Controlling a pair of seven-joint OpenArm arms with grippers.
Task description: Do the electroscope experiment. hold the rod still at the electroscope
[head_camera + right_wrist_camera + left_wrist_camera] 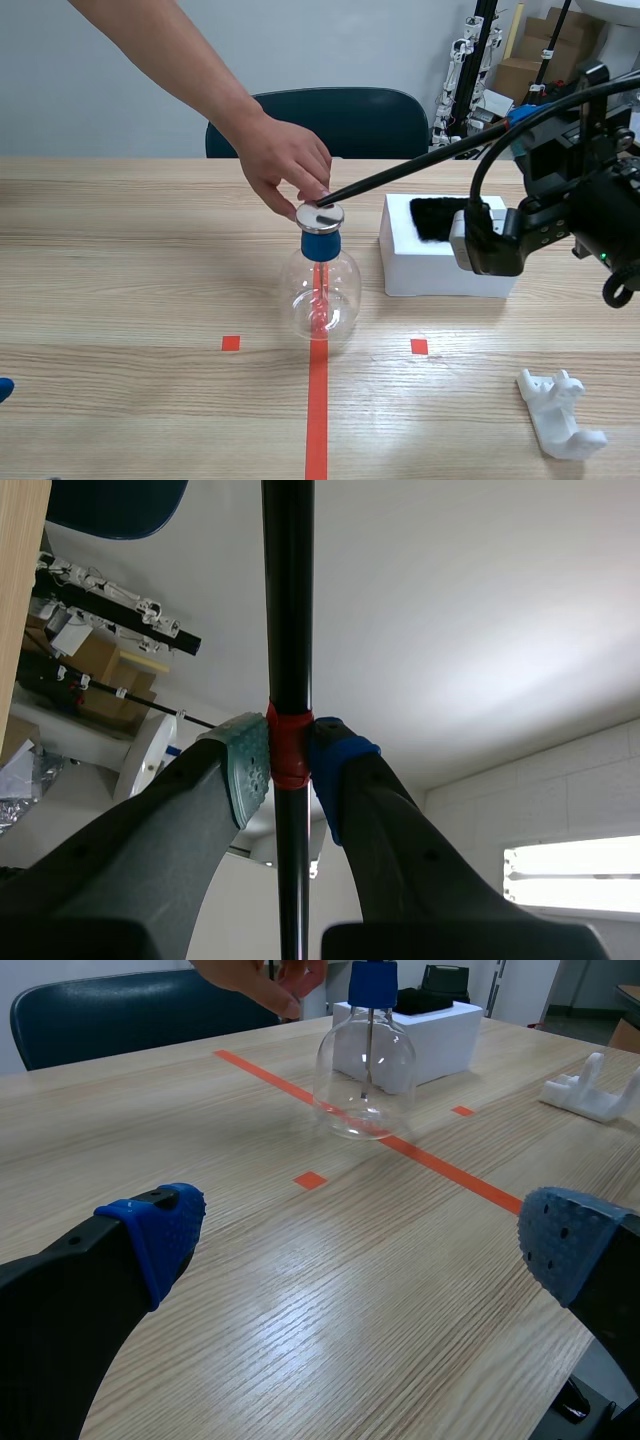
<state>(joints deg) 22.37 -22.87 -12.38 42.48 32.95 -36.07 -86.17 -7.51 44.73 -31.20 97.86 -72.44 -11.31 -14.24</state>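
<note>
Scene view: rod (420,165) tip sat at electroscope (320,290) cap, 8 o'clock from right claw (290,760), which clamped the rod; left claw (360,1240) gaped, idle. Contact looked made; only steady hold left.

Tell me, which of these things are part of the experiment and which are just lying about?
In use: electroscope, black rod, right gripper shut on the rod, person's hand at the metal cap.
Lying about: white foam box, black cloth in it, white plastic piece, chair.
</note>
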